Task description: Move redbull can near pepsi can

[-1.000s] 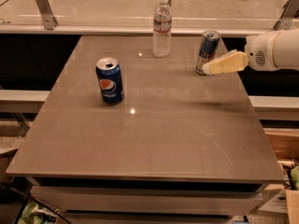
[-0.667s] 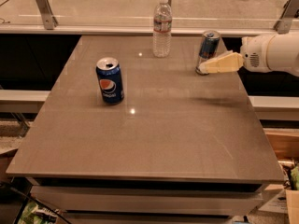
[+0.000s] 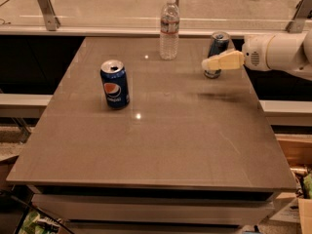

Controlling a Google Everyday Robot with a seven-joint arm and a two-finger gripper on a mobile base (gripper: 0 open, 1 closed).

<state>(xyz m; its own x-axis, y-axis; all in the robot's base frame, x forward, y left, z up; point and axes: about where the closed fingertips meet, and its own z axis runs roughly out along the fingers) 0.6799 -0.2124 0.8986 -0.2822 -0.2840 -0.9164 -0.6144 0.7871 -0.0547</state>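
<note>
Gripper at the redbull can, far right on the table.
Arm reaches in level from the right; its grip cannot be told; the pepsi can stands well apart, left.

The gripper reaches in over the right edge of the brown table, covering the lower part of the redbull can, which stands near the far right corner. A water bottle stands by the far edge. The pepsi can stands upright toward the left edge, well apart from both.
</note>
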